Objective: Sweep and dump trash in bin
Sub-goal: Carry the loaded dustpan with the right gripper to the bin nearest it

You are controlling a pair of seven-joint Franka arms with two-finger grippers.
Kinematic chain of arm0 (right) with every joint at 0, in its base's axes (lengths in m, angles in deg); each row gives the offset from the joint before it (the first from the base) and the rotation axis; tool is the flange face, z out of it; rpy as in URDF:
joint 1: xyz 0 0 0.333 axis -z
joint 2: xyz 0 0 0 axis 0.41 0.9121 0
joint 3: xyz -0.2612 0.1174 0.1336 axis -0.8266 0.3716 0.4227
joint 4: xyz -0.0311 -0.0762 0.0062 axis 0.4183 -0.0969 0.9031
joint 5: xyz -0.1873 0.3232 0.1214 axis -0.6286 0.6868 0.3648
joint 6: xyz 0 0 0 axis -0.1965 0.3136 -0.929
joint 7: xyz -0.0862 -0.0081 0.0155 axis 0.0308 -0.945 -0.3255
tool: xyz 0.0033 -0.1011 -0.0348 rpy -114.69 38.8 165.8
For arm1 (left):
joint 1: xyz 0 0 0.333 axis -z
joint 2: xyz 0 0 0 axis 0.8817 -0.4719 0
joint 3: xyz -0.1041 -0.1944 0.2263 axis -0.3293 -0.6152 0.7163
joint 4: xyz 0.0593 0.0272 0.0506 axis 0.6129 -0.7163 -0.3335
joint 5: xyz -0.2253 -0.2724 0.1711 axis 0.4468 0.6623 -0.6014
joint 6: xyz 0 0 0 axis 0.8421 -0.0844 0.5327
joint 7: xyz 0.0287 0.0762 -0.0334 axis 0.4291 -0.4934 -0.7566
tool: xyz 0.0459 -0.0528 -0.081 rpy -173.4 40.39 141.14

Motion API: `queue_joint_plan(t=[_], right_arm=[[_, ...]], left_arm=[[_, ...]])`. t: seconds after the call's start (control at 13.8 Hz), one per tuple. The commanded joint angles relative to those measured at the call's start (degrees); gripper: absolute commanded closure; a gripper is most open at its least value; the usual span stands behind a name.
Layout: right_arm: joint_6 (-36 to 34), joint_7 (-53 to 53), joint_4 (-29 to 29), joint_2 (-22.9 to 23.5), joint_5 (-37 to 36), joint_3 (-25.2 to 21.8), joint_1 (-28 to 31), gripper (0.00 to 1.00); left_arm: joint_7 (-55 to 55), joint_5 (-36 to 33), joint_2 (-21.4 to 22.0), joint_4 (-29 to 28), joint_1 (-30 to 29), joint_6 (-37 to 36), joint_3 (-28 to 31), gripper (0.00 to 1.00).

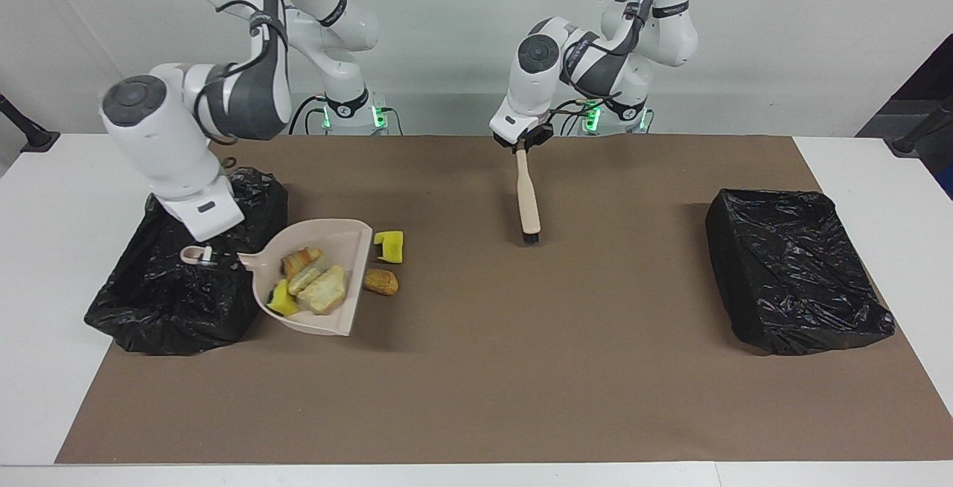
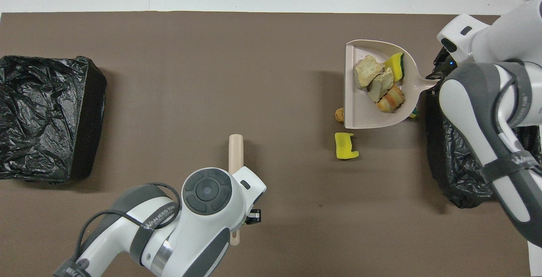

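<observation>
Landmark: the beige dustpan, toward the right arm's end of the brown mat on the worktop.
Dustpan heading: its long axis runs along the worktop's length; the wide open mouth faces the middle of the mat, and the handle points to the black-bagged bin just beside it.
Trash in the pan: four scraps sit piled toward the handle end of the tray, namely a striped croissant chunk, two pale bread chunks and a yellow sponge piece with a green edge.
Trash outside the pan: a yellow sponge piece lies on the mat just off the mouth's corner nearer the robots; a brown lump lies right at the mouth's edge. In the overhead view a small green-yellow bit peeks out from under the pan near the handle.
Right claw: over the bin's edge, at the pan's handle end, pinched onto the handle.
Left claw: well apart from the pan, over the mat's edge nearest the robots, clamped on the handle of the beige brush.
Brush heading: it hangs at a clear slant, dark bristles down, meeting the mat.
Second bin: black-bagged, at the left arm's end, well apart from the pan.
</observation>
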Motion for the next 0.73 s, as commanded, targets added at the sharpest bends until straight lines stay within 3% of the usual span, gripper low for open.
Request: queue_joint_plan(t=[0.0, 0.22, 0.65], right_arm=[[-1.2, -6.6, -0.3, -0.8, 0.0, 0.2, 4.6, 1.0], [-2.6, -10.3, -0.3, -2.5, -0.9, -0.1, 9.4, 1.0], [-3.0, -21.1, 1.9, -5.9, -16.4, 0.1, 16.3, 1.0]], left_arm=[[-4.6, 0.5, 2.9, -5.8, 4.7, 6.2, 0.9, 1.0], [-5.5, 0.6, 4.9, -8.8, 6.4, 7.2, 0.8, 1.0], [-7.5, 0.6, 4.8, -11.0, 9.4, 9.7, 0.8, 1.0]])
